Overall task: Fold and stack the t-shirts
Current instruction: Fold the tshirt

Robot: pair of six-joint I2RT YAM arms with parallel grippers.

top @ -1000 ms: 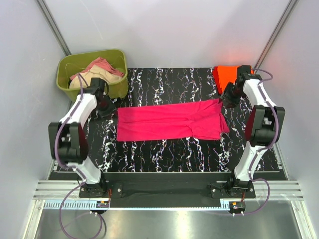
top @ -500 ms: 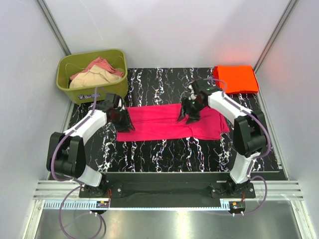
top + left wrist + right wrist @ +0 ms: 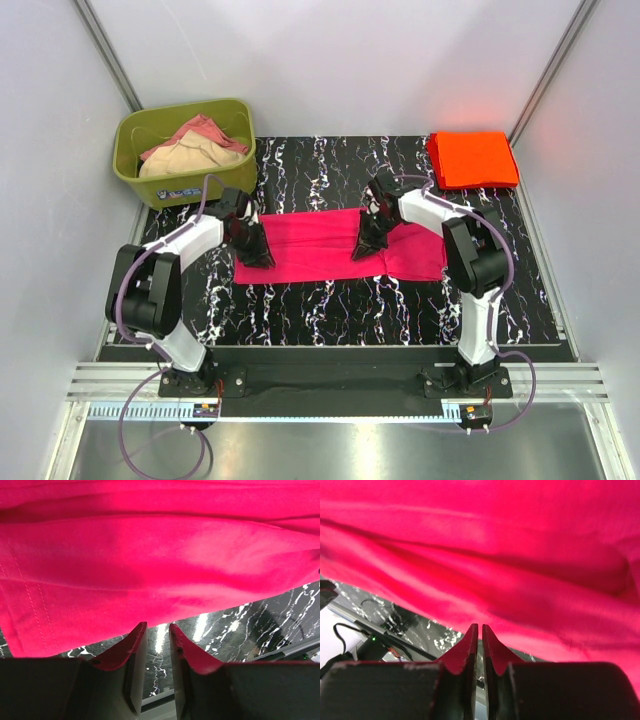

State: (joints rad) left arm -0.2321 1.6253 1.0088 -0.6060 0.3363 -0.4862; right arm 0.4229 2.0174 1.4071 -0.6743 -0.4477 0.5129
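The hot pink t-shirt (image 3: 310, 245) lies flat as a long folded band across the middle of the black marbled table. The orange-red t-shirt (image 3: 472, 158) lies folded at the back right corner. My left gripper (image 3: 252, 250) is low over the pink shirt's left end. In the left wrist view (image 3: 157, 626) its jaws stand slightly apart and empty, just short of the pink cloth's (image 3: 150, 555) near edge. My right gripper (image 3: 364, 242) is over the shirt's middle. In the right wrist view (image 3: 480, 626) its jaws are almost together with nothing between them, at the cloth's (image 3: 495, 545) edge.
An olive-green tub (image 3: 130, 172) with beige and pink cloth in it stands at the back left. White walls close in the table on both sides. The metal frame rail (image 3: 330, 390) runs along the near edge.
My right gripper swung from beside the orange shirt to the pink shirt's middle. My left gripper came from beside the tub down to the pink shirt's left end. The pink shirt's right end shifted slightly.
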